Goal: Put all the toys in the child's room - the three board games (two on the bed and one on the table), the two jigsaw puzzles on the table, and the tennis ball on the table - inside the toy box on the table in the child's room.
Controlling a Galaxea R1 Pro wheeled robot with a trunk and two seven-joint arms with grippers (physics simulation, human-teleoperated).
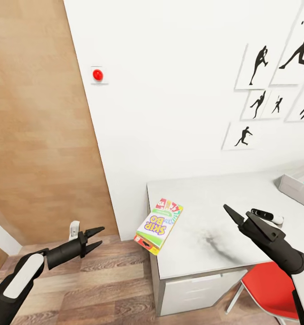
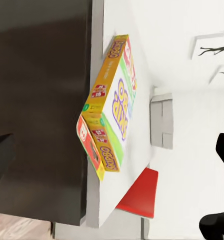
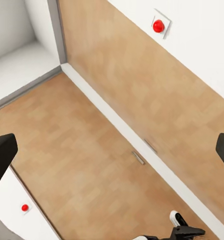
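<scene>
Just ahead of the left gripper point(image 1: 94, 239), the SKIP BO board game point(image 1: 159, 225) lies flat on the near left corner of the counter point(image 1: 206, 198), one end jutting past the counter edge. The left gripper hangs low over the wood-plank floor point(image 1: 102, 289), empty, its fingers spread wide and pointing toward the box; from its wrist camera the board game point(image 2: 112, 107) shows edge-on against the pale counter top. Over the counter's front edge, the right gripper point(image 1: 242, 217) holds nothing, its fingers spread wide. Beyond it, at the far right end of the counter, stands the toy box point(image 1: 292, 187), with a patch of multicolour showing inside. Below the right arm is a red chair point(image 1: 269, 289).
</scene>
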